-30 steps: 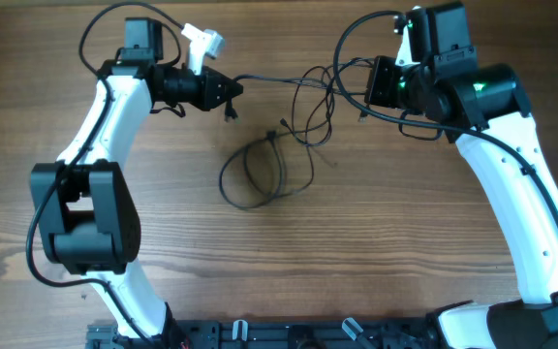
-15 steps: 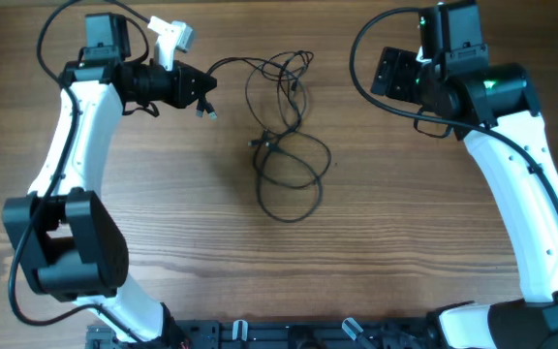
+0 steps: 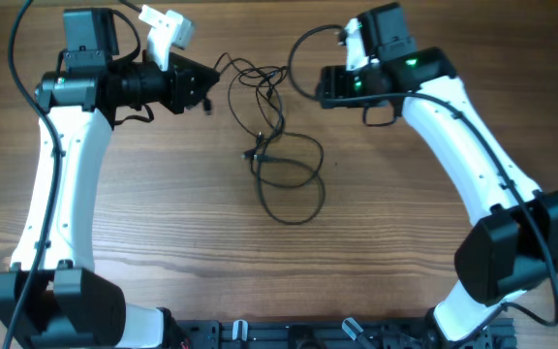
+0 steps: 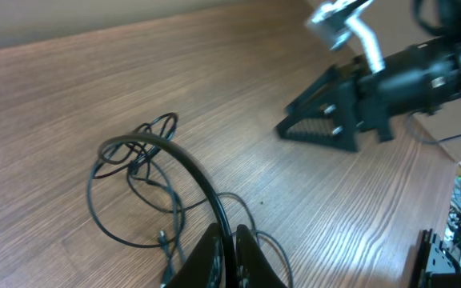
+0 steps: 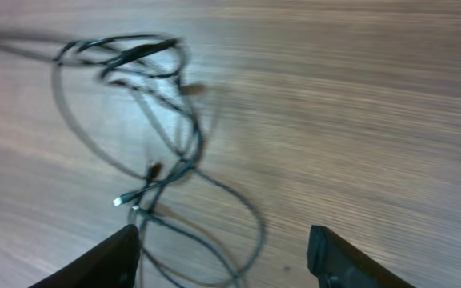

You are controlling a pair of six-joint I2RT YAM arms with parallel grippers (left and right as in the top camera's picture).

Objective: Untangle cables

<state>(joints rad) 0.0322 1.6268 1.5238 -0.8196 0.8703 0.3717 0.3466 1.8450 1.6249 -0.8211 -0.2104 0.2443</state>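
1. Our left gripper (image 3: 204, 87) sits toward the far left of the wooden table (image 3: 405, 252); its jaws are pressed together on one strand of the cables (image 3: 260, 155).
2. In the left wrist view that strand arcs out from between the closed fingers (image 4: 210, 258) and runs into the tangle (image 4: 146, 152) lying on the wood beyond.
3. Our right gripper (image 3: 325, 85) faces the left one from the other side of the tangle; its jaws stand well apart and hold nothing.
4. In the right wrist view the two fingers (image 5: 118, 254) frame bare wood and the near end of the cables (image 5: 174, 160); we see no strand touching either one.
5. From the left wrist camera the right gripper (image 4: 294, 128) shows as a dark triangular shape above the table, apart from the wires.
6. The cables lie between the two arms — a knot of small loops at the far side near both grippers, one larger loop trailing toward the middle of the table; a small plug tip shows where the loops cross.
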